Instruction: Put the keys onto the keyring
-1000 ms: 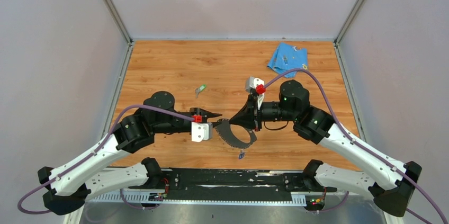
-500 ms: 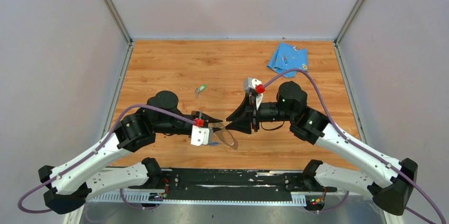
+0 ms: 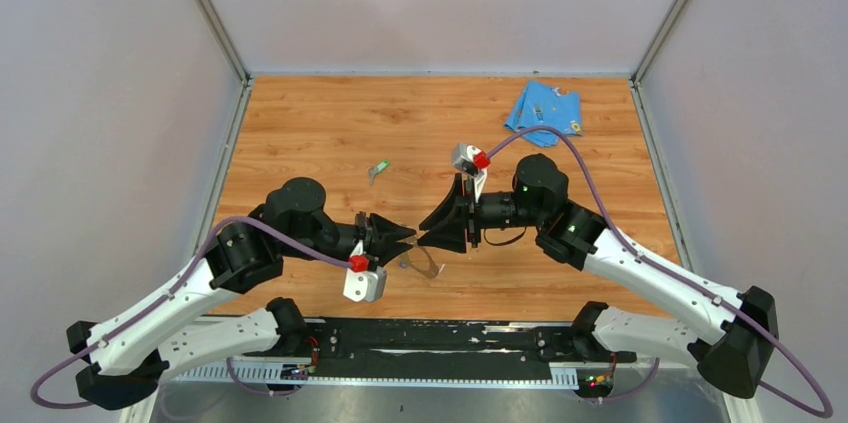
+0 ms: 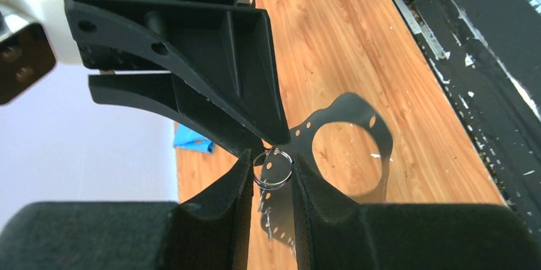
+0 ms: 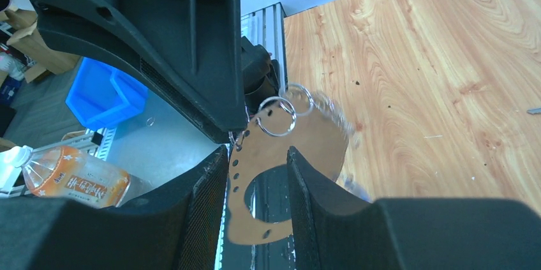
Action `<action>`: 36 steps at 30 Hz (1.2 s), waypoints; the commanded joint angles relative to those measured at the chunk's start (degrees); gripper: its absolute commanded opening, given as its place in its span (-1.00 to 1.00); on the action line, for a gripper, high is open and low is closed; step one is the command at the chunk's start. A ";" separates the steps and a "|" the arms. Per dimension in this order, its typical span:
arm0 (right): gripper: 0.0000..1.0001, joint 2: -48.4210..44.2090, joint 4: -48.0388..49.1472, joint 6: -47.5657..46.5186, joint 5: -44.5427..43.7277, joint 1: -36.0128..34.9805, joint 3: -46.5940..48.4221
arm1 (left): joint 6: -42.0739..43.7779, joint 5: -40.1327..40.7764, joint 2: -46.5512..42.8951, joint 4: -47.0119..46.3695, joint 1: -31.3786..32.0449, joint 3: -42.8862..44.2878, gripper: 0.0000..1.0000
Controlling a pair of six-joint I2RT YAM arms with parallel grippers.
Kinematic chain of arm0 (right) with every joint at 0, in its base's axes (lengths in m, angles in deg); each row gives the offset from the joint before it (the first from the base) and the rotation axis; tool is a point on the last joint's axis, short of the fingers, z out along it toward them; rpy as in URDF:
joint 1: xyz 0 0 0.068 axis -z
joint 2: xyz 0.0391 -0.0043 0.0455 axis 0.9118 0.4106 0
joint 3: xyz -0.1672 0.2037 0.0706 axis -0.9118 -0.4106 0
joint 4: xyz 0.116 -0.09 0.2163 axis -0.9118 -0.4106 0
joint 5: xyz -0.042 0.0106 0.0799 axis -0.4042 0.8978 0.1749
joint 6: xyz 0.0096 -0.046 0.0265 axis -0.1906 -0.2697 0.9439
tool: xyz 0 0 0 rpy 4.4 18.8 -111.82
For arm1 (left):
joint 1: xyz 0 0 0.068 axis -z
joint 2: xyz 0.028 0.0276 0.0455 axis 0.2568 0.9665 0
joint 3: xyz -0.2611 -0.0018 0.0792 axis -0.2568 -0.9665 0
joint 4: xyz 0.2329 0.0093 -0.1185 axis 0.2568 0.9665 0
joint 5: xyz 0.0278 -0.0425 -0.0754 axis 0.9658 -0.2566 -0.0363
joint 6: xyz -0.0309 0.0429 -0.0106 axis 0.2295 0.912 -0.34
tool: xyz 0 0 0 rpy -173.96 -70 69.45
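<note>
The keyring is a thin perforated grey metal band hanging in the air between my two grippers. It also shows in the left wrist view and the right wrist view. Small split rings hang on it. My left gripper is shut on one split ring. My right gripper faces it tip to tip, its jaws a narrow gap apart, with the band seen through the gap. The green key lies on the table behind my left gripper. The blue key does not show clearly.
A light-blue cloth lies at the back right of the wooden table. A black rail runs along the near edge. Grey walls close in the sides and back. A blue bin and a bottle stand off the table.
Both grippers moved only a little and stayed tip to tip. The band swung from under my right gripper over to my left gripper. The blue key that hung below it still shows, small and blurred.
</note>
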 commanded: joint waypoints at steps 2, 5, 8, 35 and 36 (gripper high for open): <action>-0.18 0.79 7.37 3.99 2.06 -0.36 -1.95 | 6.40 -1.90 -1.10 -0.74 0.34 -0.53 -1.00; -0.23 1.64 10.15 5.59 2.79 -0.36 -2.26 | 7.16 -2.33 -1.18 -0.69 0.37 -0.38 -1.00; -0.29 2.46 12.85 7.45 3.21 -0.39 -2.89 | 7.54 -2.40 -1.27 -0.52 0.43 -0.37 -1.00; -0.99 -1.24 20.36 9.33 1.59 -0.32 -8.51 | -3.35 1.19 -1.30 -2.05 1.07 -0.39 0.35; -0.99 -1.85 20.26 8.88 1.03 -0.36 -9.03 | -8.24 2.73 -1.33 -3.19 1.07 -0.57 0.37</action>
